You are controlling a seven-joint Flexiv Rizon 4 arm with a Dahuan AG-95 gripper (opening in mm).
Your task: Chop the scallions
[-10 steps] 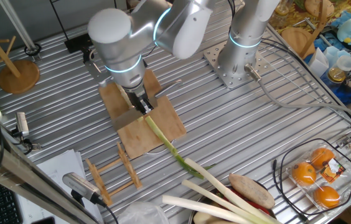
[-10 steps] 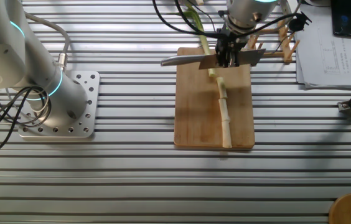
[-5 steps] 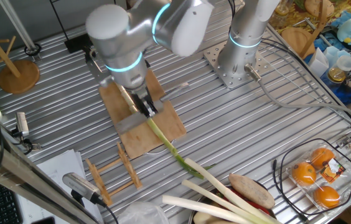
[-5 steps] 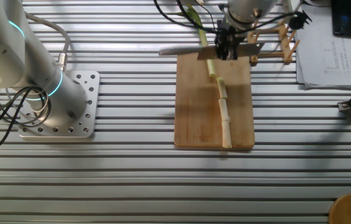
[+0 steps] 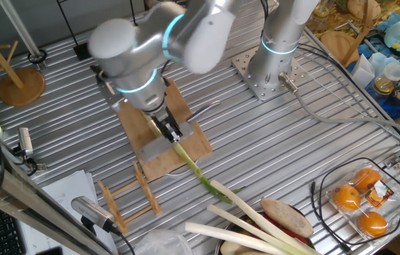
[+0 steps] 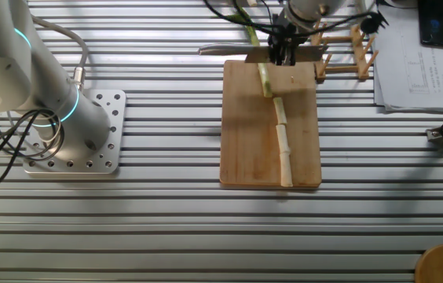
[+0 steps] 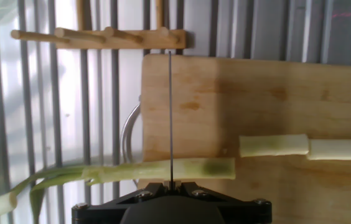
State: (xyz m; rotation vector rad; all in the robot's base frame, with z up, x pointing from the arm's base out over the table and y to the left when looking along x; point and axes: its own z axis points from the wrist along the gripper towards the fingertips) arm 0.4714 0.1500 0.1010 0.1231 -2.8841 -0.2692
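Scallions (image 6: 264, 79) long stalk across far edge of wooden cutting board (image 6: 245, 141), cut pieces (image 6: 284, 149) in a line down the board, my end effector (image 6: 283, 52) clamped on knife (image 7: 170, 118), blade above the stalk, ribbed bench (image 6: 159, 228).

Bright even light, blurred arm (image 5: 150, 42) (glare on the left, hand view).

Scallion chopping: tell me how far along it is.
Done: cut pieces lie on the cutting board. In hand: the jaws grip the knife, blade lined across the uncut stalk near its cut end. Left: the rest of that stalk, green end off the board.
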